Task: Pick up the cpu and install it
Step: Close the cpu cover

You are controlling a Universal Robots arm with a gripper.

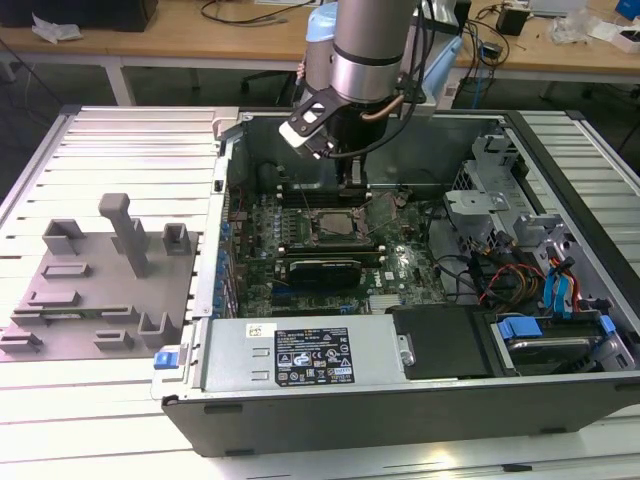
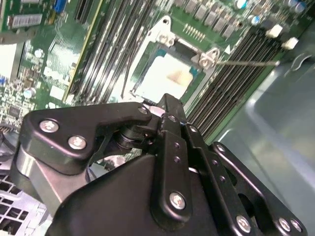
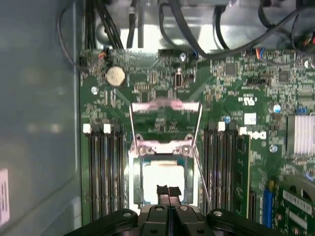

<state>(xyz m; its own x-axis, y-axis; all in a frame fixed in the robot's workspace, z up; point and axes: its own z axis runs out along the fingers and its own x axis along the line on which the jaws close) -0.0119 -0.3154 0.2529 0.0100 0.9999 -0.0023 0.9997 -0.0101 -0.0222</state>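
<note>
The cpu lies flat in the motherboard socket as a bright silver square, also seen in the second wrist view. The socket's metal load frame is swung up and open, and its thin wire lever stands free beside it. My gripper hangs just above the near edge of the cpu with its two black fingertips pressed together and nothing between them. In the exterior view the gripper reaches down inside the open computer case, just behind the socket.
The grey fixture plate with upright blocks lies on the slatted table at the exterior view's left. Memory slots flank the socket. A power supply, drive cage and loose cables crowd the case.
</note>
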